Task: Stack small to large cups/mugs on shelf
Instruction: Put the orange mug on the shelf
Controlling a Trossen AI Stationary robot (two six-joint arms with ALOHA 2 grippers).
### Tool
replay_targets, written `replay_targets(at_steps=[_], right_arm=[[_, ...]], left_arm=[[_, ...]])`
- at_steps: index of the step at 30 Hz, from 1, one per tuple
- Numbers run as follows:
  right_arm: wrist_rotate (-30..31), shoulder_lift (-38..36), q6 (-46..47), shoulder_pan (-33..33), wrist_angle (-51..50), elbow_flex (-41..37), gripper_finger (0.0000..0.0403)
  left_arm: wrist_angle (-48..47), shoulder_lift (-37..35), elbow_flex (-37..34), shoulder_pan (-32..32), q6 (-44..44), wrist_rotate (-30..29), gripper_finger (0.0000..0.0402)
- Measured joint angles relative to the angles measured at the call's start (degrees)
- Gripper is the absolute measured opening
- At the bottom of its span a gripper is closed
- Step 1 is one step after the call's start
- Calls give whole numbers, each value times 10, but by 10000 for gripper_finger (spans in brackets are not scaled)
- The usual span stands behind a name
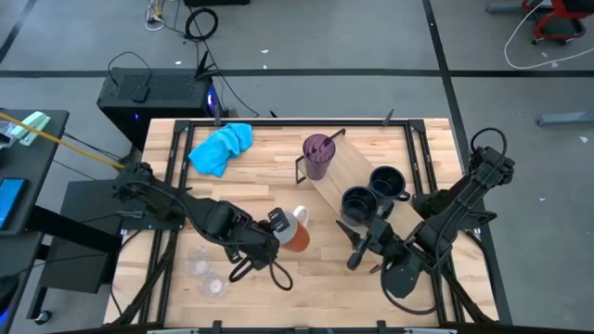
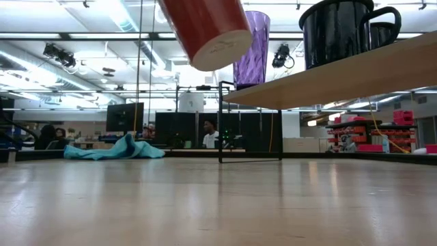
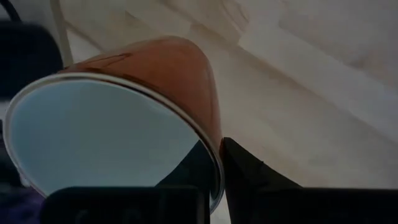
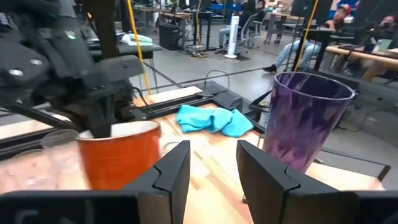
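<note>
A red-brown mug with a white inside [image 1: 296, 234] [image 2: 208, 31] hangs above the table's middle, held by my left gripper [image 1: 278, 223] [image 3: 217, 171], which is shut on it. To its right stands the shelf [image 1: 357, 172] [image 2: 341, 75], a light board on a black wire frame. The shelf carries a purple tumbler [image 1: 318, 154] [image 4: 305, 118] and two dark mugs [image 1: 358, 202] [image 1: 386, 182]. Two small clear glasses [image 1: 206, 276] stand on the table at the near left. My right gripper [image 1: 362, 246] [image 4: 214, 165] is open and empty by the shelf's near end. My left gripper holds the mug by its rim [image 3: 214, 163], one finger inside the mug [image 3: 186, 171] and one outside its wall [image 3: 252, 174]. The fingers come slanting down from the table's left. The mug hangs tilted below them, clear of the table.
A bright blue cloth [image 1: 221, 147] [image 2: 116, 149] lies crumpled at the far left of the table. Black rails [image 1: 167, 167] run along the table's edges. Bare wood lies between the glasses and the shelf.
</note>
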Motion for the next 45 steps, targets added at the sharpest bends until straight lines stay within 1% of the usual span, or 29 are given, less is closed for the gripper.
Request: replay_targets(at_steps=[4, 8, 11, 17, 19, 25, 29, 34, 45], right_arm=[[0, 3, -17, -13, 0, 0, 138], [-21, 9, -25, -34, 0, 0, 138], [-22, 11, -20, -50, 2, 0, 138], [-17, 7, -19, -38, 3, 0, 138], [4, 1, -19, -28, 6, 0, 138], [85, -1, -19, 31, 7, 0, 138], [121, -1, -13, 61, 6, 0, 138], [133, -1, -10, 74, 6, 0, 138], [135, -1, -10, 69, 6, 0, 138]], left_arm=[[-2, 0, 0, -11, 50, -55, 27], [5, 0, -2, -13, 93, -94, 27], [7, 0, -4, -13, 111, -129, 27], [49, 0, -4, -13, 185, -165, 27], [63, 0, -4, -9, 202, -165, 27], [83, 9, -4, 24, 235, -164, 27], [122, 18, -4, 43, 271, -163, 27], [128, 24, -5, 60, 290, -152, 27], [150, 26, -5, 93, 317, -132, 27]])
